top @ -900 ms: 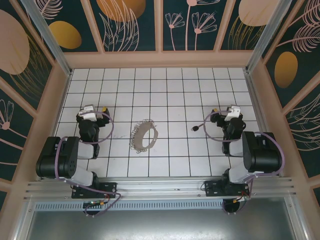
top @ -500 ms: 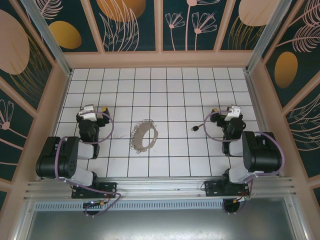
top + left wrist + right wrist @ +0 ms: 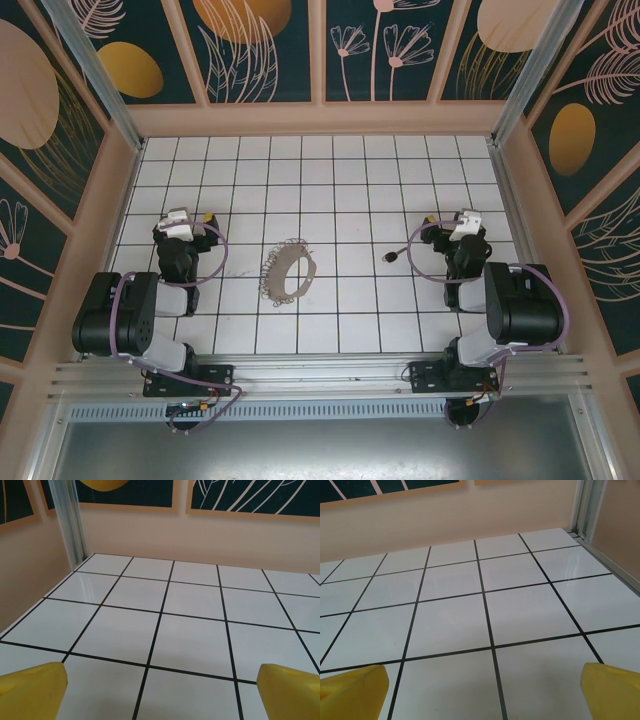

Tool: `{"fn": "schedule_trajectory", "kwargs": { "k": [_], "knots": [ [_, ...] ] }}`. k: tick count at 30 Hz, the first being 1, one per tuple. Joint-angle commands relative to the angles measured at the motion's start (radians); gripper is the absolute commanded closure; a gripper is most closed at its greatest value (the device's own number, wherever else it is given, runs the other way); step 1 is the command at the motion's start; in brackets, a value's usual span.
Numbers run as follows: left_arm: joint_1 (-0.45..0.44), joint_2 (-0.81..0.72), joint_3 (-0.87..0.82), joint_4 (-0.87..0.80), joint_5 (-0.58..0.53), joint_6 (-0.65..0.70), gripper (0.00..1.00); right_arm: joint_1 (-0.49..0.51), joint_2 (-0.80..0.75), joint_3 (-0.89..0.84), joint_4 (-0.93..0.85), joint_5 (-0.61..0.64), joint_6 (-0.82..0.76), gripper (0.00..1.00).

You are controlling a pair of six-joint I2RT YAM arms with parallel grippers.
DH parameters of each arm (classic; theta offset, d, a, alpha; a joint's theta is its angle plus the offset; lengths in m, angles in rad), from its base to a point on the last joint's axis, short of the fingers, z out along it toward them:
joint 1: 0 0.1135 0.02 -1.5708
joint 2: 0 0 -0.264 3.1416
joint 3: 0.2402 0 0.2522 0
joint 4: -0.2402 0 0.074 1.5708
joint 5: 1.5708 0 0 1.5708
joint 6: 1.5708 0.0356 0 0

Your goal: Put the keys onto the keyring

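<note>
key [image 3: 391,257]: blade too small to resolve; keyring [image 3: 271,270]: rings blur together

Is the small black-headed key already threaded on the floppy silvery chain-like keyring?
No: the black-headed key lies beside the right arm, clearly apart from the silvery keyring at mid-table.

Glossy tiled table [image 3: 350,170], thin metal keyring [image 3: 270,278]

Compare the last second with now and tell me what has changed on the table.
Nothing has visibly changed. The key lies where it was, on the tiles to the right of the keyring and apart from it. The left gripper and the right gripper stay open and empty, with both arms folded back at their sides of the table.
</note>
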Motion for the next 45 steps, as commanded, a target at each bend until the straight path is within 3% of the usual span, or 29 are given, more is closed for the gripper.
{"fn": "schedule_trajectory", "kwargs": {
  "k": [1,5,8,12,14,16,20,25,30,35,37,45],
  "knots": [
    [-0.008,-0.044,0.051,-0.069,0.003,0.01,0.03,0.005,-0.042,0.017,0.011,0.025,0.028,0.01],
    [-0.008,-0.103,0.106,-0.221,-0.03,-0.004,0.03,0.004,-0.136,0.04,-0.114,0.098,0.055,0.01],
    [-0.008,-0.149,0.188,-0.402,-0.05,-0.041,0.05,0.003,-0.225,0.109,-0.317,0.12,0.096,0.01],
    [-0.008,-0.123,0.454,-0.837,0.005,-0.168,0.12,-0.015,-0.309,0.208,-0.553,0.21,0.295,0.01],
    [-0.01,-0.078,0.57,-1.004,0.103,-0.197,0.21,-0.063,-0.329,0.245,-0.641,0.129,0.399,0.01],
    [-0.034,-0.065,0.621,-1.081,0.18,-0.227,0.23,-0.085,-0.336,0.266,-0.682,0.022,0.429,0.01],
    [-0.14,-0.097,0.648,-1.135,0.301,-0.263,0.19,-0.06,-0.338,0.306,-0.78,-0.146,0.438,0.08],
    [-0.275,-0.102,0.662,-1.189,0.423,-0.289,0.21,0.034,-0.375,0.308,-0.881,-0.237,0.408,0.16],
    [-0.409,-0.09,0.651,-1.245,0.355,-0.264,0.26,0.126,-0.407,0.27,-0.919,-0.268,0.441,0.18],
    [-0.519,-0.038,0.637,-1.29,0.235,-0.244,0.35,0.222,-0.418,0.235,-0.917,-0.214,0.49,0.16],
    [-0.557,-0.013,0.636,-1.306,0.221,-0.232,0.43,0.234,-0.409,0.223,-0.906,-0.235,0.509,0.16],
    [-0.639,0.023,0.61,-1.263,0.185,-0.217,0.58,0.237,-0.342,0.19,-0.811,-0.356,0.557,0.2]
  ]
}}
